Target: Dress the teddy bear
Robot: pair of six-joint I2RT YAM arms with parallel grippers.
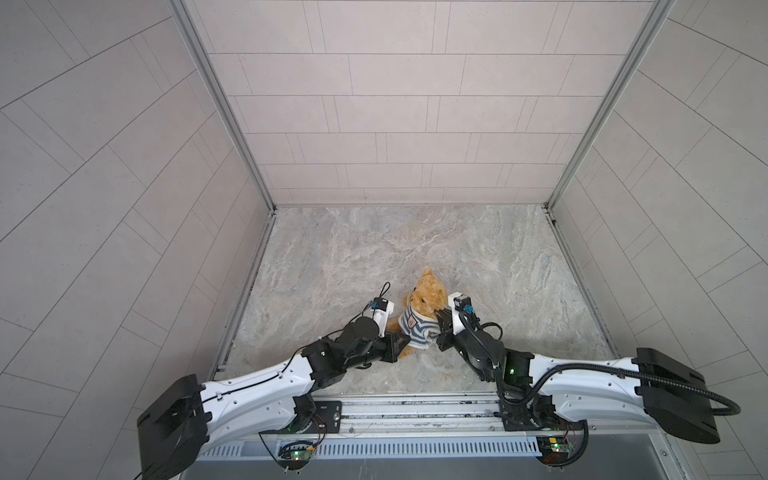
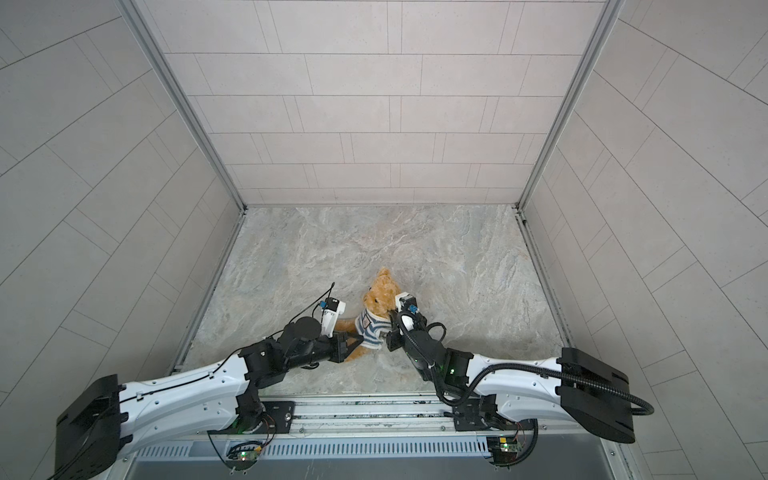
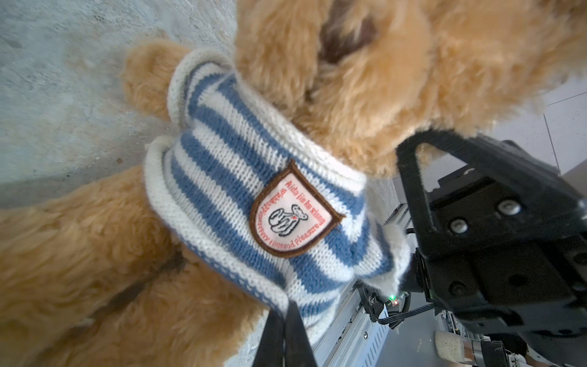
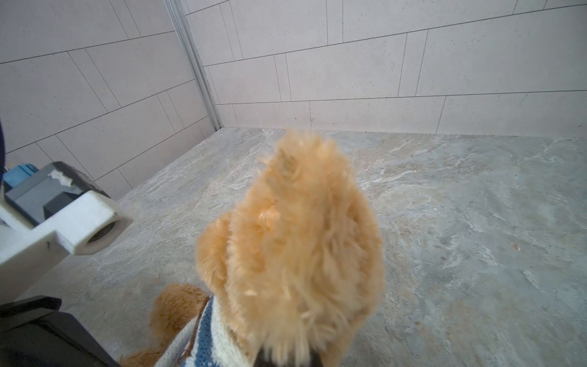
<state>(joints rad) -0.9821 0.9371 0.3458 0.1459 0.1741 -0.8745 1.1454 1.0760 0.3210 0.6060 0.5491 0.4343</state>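
I'm working the striped shirt (image 1: pixel 415 328) down the teddy bear (image 1: pixel 426 297) sitting front-centre on the bench (image 1: pixel 374 249), left end effector (image 3: pixel 286 324) pinching its hem (image 3: pixel 254 286), right end effector (image 1: pixel 439 316) clenched probably on its neck, next needing an even downward tug.

In my left wrist view my left gripper (image 3: pixel 286 321) is cut off by the picture's edge. Only its two dark fingers (image 3: pixel 298 336) show, pressed together on the hem of the striped sweater (image 3: pixel 241 178). The teddy bear (image 3: pixel 365 79) runs out of that frame too, its face a soft blur. My right gripper (image 1: pixel 440 330) is closed somewhere under fur and knit, so I cannot tell what it pinches. In my right wrist view the bear's blurred head hides all but dark slivers of its fingertips (image 4: pixel 263 361). In both top views the lettering on the badge (image 1: pixel 411 321) is too small to read.
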